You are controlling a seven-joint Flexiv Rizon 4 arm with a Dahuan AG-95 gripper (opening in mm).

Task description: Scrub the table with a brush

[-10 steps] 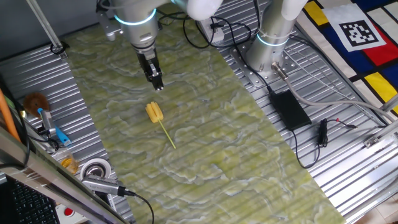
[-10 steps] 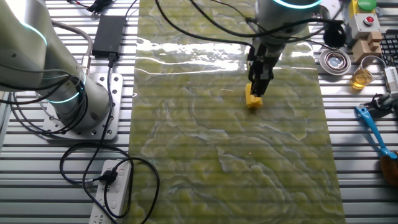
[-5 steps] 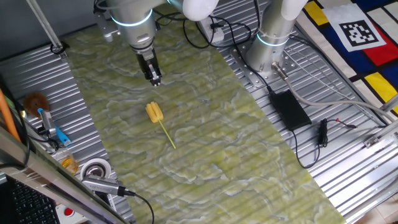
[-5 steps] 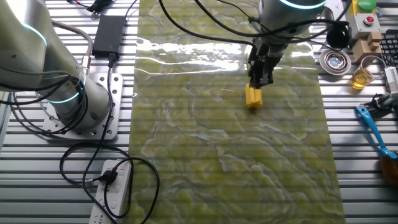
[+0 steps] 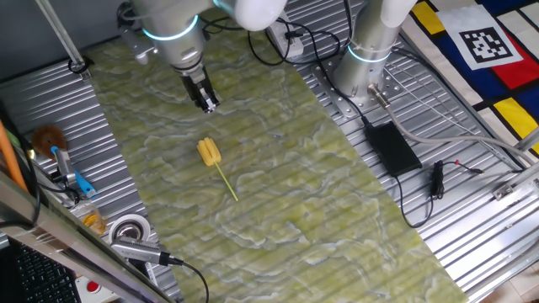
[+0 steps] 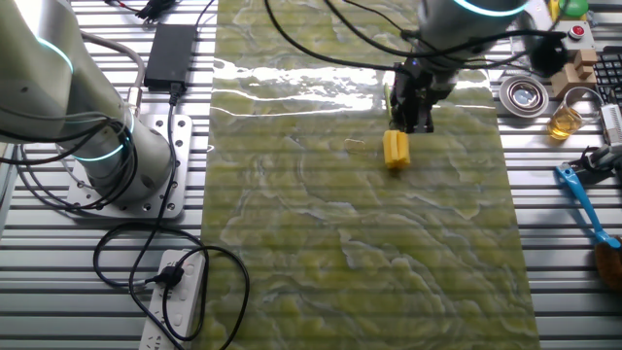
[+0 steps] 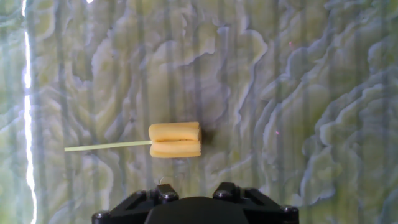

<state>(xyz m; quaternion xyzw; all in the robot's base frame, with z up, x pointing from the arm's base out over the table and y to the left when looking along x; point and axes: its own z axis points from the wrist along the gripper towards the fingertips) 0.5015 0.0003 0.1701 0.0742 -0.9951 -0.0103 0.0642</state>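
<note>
Now the brush [image 5: 209, 152] is seen lying flat on the worktop [image 5: 278, 177], untouched, handle trailing away from the claw [image 5: 209, 106], which hangs above beside its head, apparently clenched, holding nothing.

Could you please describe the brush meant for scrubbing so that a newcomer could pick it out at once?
Look at the green-yellow marbled table; the brush lies flat near its middle, just below the claw. Its chunky yellow head and thin pale stick handle set it apart from the brown fuzzy-headed brush on the ribbed metal.
</note>
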